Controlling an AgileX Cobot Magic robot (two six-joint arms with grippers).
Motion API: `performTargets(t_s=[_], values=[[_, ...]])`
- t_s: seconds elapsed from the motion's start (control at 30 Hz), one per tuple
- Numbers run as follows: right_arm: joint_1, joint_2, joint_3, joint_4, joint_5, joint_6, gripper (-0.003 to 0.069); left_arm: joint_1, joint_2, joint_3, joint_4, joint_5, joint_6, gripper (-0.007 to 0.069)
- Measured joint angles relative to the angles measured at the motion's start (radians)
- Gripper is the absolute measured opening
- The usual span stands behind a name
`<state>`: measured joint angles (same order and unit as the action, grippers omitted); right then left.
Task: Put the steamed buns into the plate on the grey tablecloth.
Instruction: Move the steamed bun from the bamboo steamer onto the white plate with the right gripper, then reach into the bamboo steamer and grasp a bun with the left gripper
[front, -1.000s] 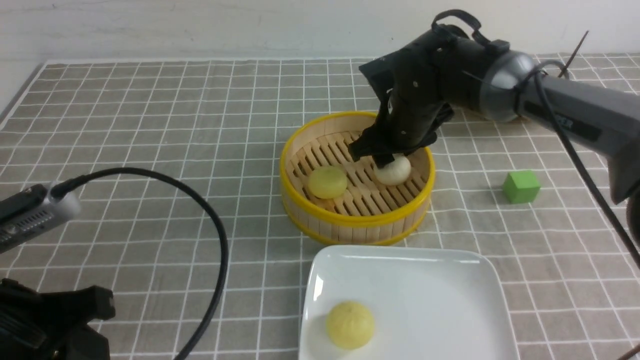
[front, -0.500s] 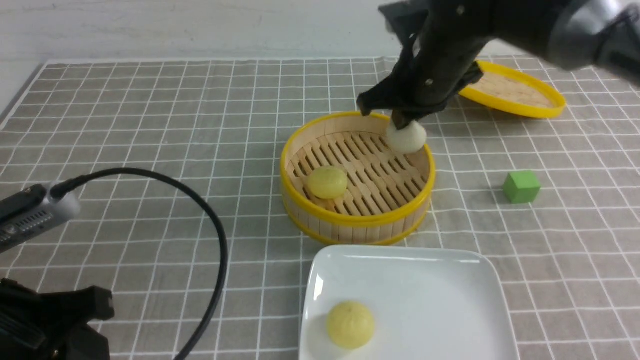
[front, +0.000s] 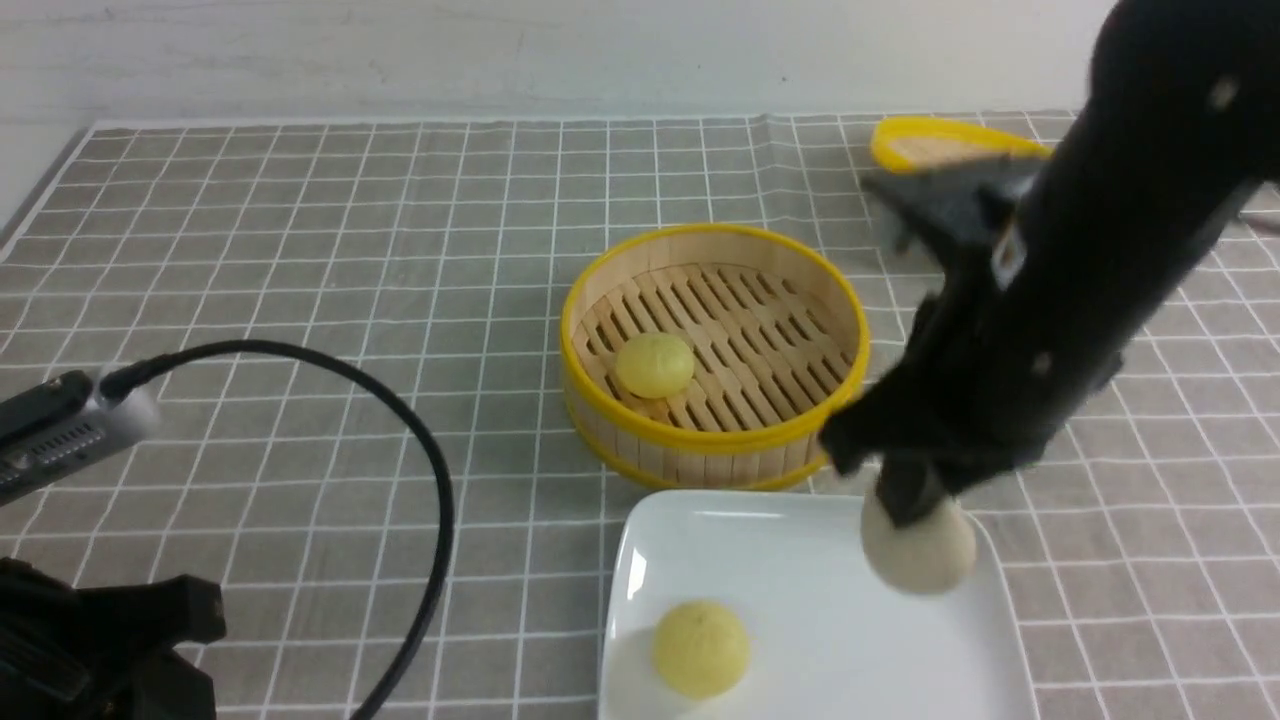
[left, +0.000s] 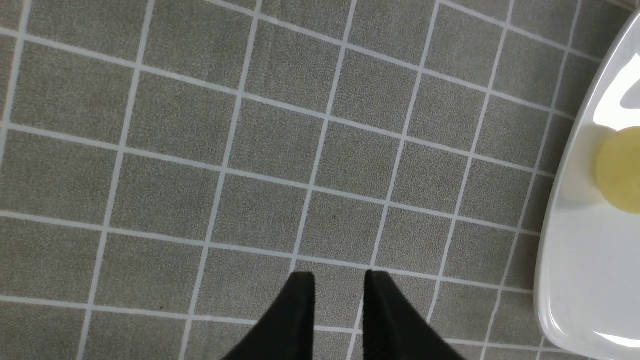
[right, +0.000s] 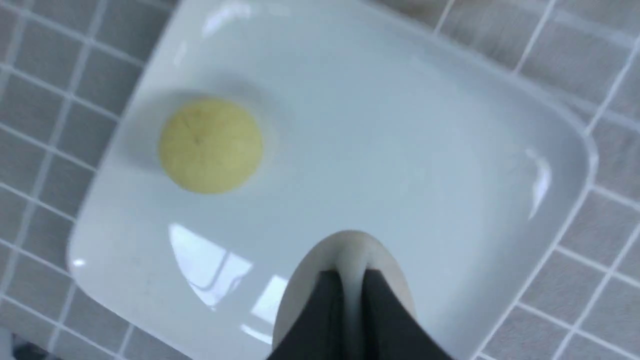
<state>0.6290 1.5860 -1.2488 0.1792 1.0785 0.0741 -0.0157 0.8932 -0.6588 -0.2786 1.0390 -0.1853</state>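
Note:
My right gripper (front: 905, 495) is shut on the whitish-beige steamed bun (front: 918, 550) and holds it above the right part of the white square plate (front: 800, 540). In the right wrist view the fingers pinch the bun (right: 350, 252) over the plate (right: 400, 125). One pale yellow bun (front: 700, 648) lies in the plate's near left part, also in the right wrist view (right: 210, 145). Another yellow bun (front: 654, 364) sits in the bamboo steamer basket (front: 714, 440). My left gripper (left: 339, 280) is part open and empty above the grey tablecloth (left: 250, 150), left of the plate (left: 575, 260).
The flat yellow-rimmed bamboo lid (front: 940, 145) lies at the back right, partly behind my right arm. A black cable (front: 430, 480) loops over the cloth on the left. My left gripper fills the near left corner.
My right gripper lifted the whitish-beige bun out of the steamer basket and carried it toward me, over the plate's right side. The left arm has not moved.

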Motion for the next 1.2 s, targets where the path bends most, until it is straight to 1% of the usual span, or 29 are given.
performTargets(t_s=[0.1, 0.17, 0.23, 0.3, 0.33, 0.37, 0.4, 0.43, 0.5, 0.53, 0.57, 0.6, 0.63, 0.67, 0.7, 0.73, 0.77, 0.8, 0.83, 0.87, 0.9, 0.97, 1.0, 1.03, 1.1, 1.13, 1.17, 1.2], values=[[0.024, 0.025, 0.138, -0.001, -0.142, 0.006, 0.0045, 0.0, 0.0, 0.0, 0.002, -0.015, 0.0, 0.0183], [0.025, 0.047, 0.187, -0.001, -0.218, 0.013, 0.0064, 0.0, 0.0, 0.0, 0.001, -0.021, 0.0, 0.019], [0.025, 0.07, 0.219, -0.002, -0.27, 0.016, 0.0114, 0.0, 0.005, -0.002, 0.001, -0.022, 0.0, 0.0204], [0.025, 0.089, 0.224, -0.004, -0.3, 0.016, 0.0189, 0.0, 0.019, -0.012, 0.0, -0.016, 0.0, 0.0227], [0.025, 0.097, 0.224, -0.004, -0.312, 0.016, 0.0261, 0.0, 0.037, -0.029, -0.004, -0.015, 0.0, 0.0246], [0.025, 0.098, 0.224, -0.004, -0.316, 0.016, 0.0304, 0.0, 0.052, -0.042, -0.008, -0.015, 0.0, 0.0257], [0.025, 0.098, 0.224, -0.004, -0.316, 0.016, 0.0314, 0.0, 0.052, -0.045, -0.009, -0.015, 0.0, 0.026], [0.025, 0.098, 0.219, -0.011, -0.311, 0.016, 0.0385, 0.0, 0.076, -0.075, -0.019, -0.014, 0.0, 0.0279], [0.025, 0.087, 0.195, -0.04, -0.284, 0.016, 0.0451, 0.0, 0.107, -0.13, -0.037, -0.011, 0.0, 0.03], [0.026, 0.074, 0.176, -0.071, -0.263, 0.016, 0.0472, 0.0, 0.126, -0.16, -0.049, 0.0, 0.0, 0.0307], [0.026, 0.056, 0.153, -0.097, -0.238, 0.016, 0.0474, 0.0, 0.144, -0.192, -0.057, 0.013, 0.0, 0.0311], [0.026, 0.033, 0.134, -0.133, -0.215, 0.016, 0.0467, 0.0, 0.164, -0.218, -0.068, 0.036, 0.0, 0.0314], [0.026, 0.007, 0.105, -0.17, -0.175, 0.022, 0.0445, 0.0, 0.204, -0.255, -0.086, 0.064, 0.0, 0.0317], [0.026, 0.001, 0.101, -0.179, -0.167, 0.023, 0.0433, 0.0, 0.21, -0.267, -0.089, 0.069, 0.001, 0.0318], [0.026, -0.064, 0.065, -0.253, -0.098, 0.043, 0.0365, 0.0, 0.268, -0.312, -0.114, 0.102, 0.005, 0.0318], [0.026, -0.094, 0.054, -0.283, -0.061, 0.051, 0.0309, -0.002, 0.3, -0.337, -0.127, 0.111, 0.012, 0.0318], [0.026, -0.102, 0.053, -0.298, -0.054, 0.053, 0.0286, -0.003, 0.3, -0.342, -0.127, 0.112, 0.013, 0.0318], [0.026, -0.177, 0.051, -0.353, 0.011, 0.088, 0.0184, -0.02, 0.353, -0.38, -0.137, 0.114, 0.027, 0.0318], [0.026, -0.211, 0.055, -0.382, 0.039, 0.106, 0.0118, -0.046, 0.393, -0.41, -0.139, 0.114, 0.036, 0.0318], [0.026, -0.229, 0.059, -0.392, 0.052, 0.116, 0.0092, -0.057, 0.4, -0.415, -0.139, 0.114, 0.037, 0.0318], [0.026, -0.31, 0.084, -0.424, 0.102, 0.16, 0.0014, -0.11, 0.463, -0.464, -0.141, 0.113, 0.043, 0.0318], [0.026, -0.39, 0.121, -0.436, 0.135, 0.194, -0.0014, -0.176, 0.532, -0.523, -0.138, 0.103, 0.045, 0.0319], [0.026, -0.424, 0.14, -0.436, 0.143, 0.207, -0.0015, -0.212, 0.573, -0.553, -0.133, 0.097, 0.045, 0.0321], [0.026, -0.424, 0.14, -0.436, 0.143, 0.207, -0.0015, -0.212, 0.573, -0.561, -0.133, 0.096, 0.045, 0.0321], [0.026, -0.535, 0.215, -0.427, 0.159, 0.225, -0.0017, -0.302, 0.699, -0.693, -0.093, 0.08, 0.029, 0.0335], [0.026, -0.564, 0.239, -0.423, 0.162, 0.226, -0.0017, -0.33, 0.746, -0.747, -0.07, 0.08, 0.017, 0.0346], [0.026, -0.569, 0.244, -0.421, 0.162, 0.226, -0.0017, -0.335, 0.756, -0.758, -0.065, 0.079, 0.012, 0.0348], [0.026, -0.61, 0.283, -0.412, 0.164, 0.226, -0.0017, -0.381, 0.842, -0.859, -0.01, 0.079, -0.008, 0.0368]])
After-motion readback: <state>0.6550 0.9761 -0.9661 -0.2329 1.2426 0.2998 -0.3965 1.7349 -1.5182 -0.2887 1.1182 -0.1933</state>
